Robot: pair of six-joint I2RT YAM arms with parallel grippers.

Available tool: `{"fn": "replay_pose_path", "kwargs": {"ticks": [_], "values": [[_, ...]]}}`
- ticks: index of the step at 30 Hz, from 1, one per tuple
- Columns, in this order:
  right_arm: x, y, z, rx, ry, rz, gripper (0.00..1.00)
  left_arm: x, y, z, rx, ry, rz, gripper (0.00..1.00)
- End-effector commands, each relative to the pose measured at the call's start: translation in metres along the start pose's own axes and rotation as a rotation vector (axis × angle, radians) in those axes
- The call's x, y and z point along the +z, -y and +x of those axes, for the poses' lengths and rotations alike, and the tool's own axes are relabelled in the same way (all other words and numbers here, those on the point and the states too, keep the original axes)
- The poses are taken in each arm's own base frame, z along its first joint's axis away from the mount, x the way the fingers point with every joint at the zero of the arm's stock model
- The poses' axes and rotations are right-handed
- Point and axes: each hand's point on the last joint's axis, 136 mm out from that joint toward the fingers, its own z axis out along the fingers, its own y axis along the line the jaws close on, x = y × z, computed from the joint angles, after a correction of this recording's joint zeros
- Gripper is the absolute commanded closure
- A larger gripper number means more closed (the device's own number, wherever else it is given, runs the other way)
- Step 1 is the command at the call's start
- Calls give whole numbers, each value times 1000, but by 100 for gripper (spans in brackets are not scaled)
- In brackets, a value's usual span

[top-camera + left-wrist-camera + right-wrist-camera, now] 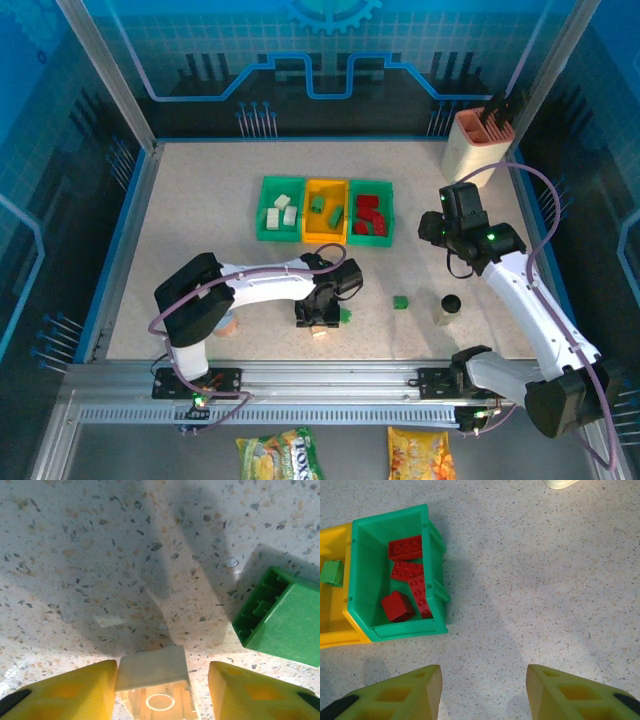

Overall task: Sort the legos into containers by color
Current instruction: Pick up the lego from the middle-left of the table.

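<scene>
Cream lego (150, 667) lies on the table (200, 200) well in front of the orange-yellow bin (325, 238), toward the arm bases. It sits between the left gripper's (162, 680) yellow fingers; one finger touches it and the other stands off, so the jaws are parted, not clamped. Its long axis cannot be told. Just beside it a green lego (285, 625) lies tipped, hollow underside turned sideways, long axis slanted. The right gripper (482, 690) hangs to the right of that bin, past the red-filled green bin (390, 516), its fingers apart and empty.
</scene>
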Motion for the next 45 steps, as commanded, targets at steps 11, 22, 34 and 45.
{"fn": "replay_pose_path", "kwargs": {"ticks": [11, 22, 34, 45], "values": [[-4, 2, -8, 13, 26, -1, 52, -12, 4, 0, 40, 18, 3, 62], [-10, 5, -9, 9, 35, 7, 51, -50, 5, -31, 73, 139, 41, 62], [-13, 4, -11, 10, 40, 2, 51, -107, -22, -96, 91, 280, 73, 62], [-14, 3, -11, 11, 38, -4, 51, -138, -70, -162, 23, 349, 86, 61]]}}
